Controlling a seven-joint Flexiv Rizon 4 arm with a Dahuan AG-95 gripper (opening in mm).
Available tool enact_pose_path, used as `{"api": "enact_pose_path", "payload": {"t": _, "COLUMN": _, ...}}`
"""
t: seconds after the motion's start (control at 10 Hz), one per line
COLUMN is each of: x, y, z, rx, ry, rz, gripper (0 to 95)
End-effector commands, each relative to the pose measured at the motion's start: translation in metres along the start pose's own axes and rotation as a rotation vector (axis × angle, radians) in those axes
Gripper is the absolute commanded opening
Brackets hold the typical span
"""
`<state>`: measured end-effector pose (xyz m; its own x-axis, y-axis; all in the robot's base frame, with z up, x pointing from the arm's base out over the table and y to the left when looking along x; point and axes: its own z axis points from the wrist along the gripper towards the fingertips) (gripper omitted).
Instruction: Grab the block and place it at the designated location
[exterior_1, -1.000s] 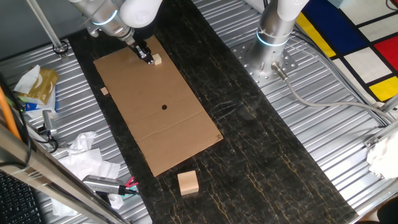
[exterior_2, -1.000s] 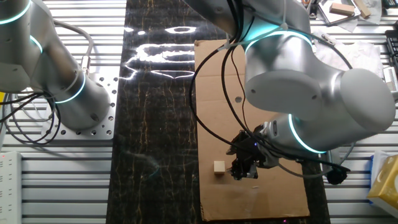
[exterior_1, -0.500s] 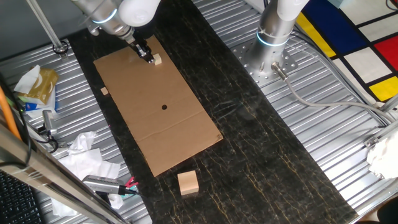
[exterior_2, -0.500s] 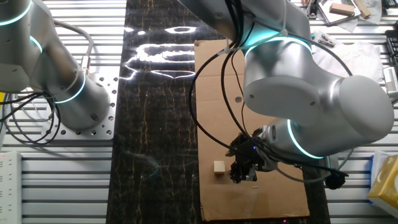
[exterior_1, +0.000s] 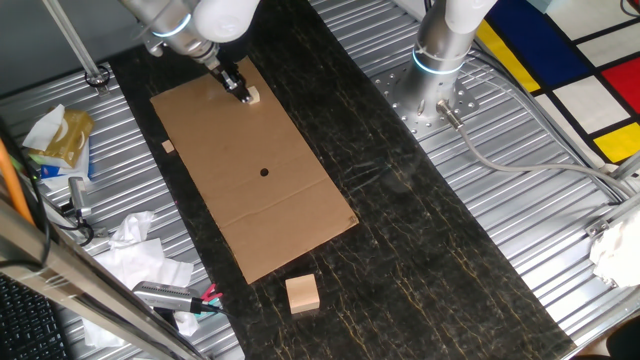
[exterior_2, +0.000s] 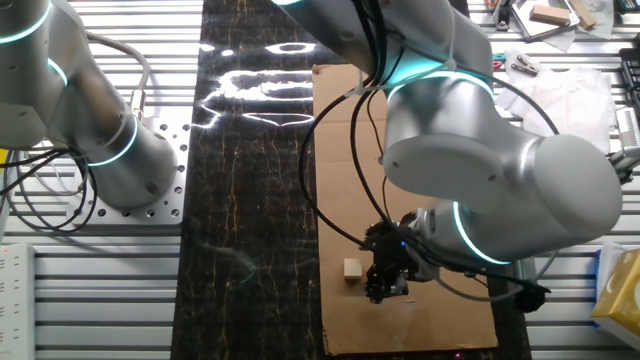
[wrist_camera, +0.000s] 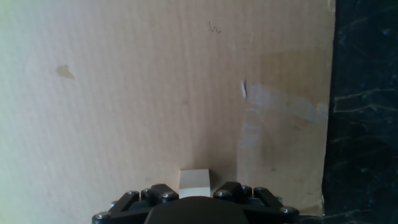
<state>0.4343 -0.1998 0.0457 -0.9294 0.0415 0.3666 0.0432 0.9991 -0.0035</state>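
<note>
I have the pincer (exterior_1: 243, 93) low over the upper right of the cardboard sheet (exterior_1: 290, 215), right at the block (exterior_1: 252, 96), which sits near the sheet's top edge. In the hand view the block (wrist_camera: 194, 184) shows at the bottom centre, framed between the two finger bases, so I judge the jaws are spread on either side of it with no contact yet; whether they touch it I cannot tell. That straddle is there so a squeeze catches the cube squarely. The black dot (exterior_1: 264, 172), my target, lies mid-sheet, well apart. The larger tan block (exterior_1: 302, 293) sits off the sheet on the counter (exterior_1: 420, 260).
</note>
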Motion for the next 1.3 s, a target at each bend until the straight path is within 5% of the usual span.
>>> {"api": "enact_pose_path", "payload": {"t": 0.1, "x": 0.0010, "y": 0.0002, "z": 0.0018, "rx": 0.000, "ry": -0.002, "rz": -0.002, "gripper": 38.0}}
{"api": "enact_pose_path", "payload": {"t": 1.3, "x": 0.0038, "y": 0.0012, "z": 0.0063, "rx": -0.031, "ry": -0.002, "rz": 0.003, "gripper": 38.0}}
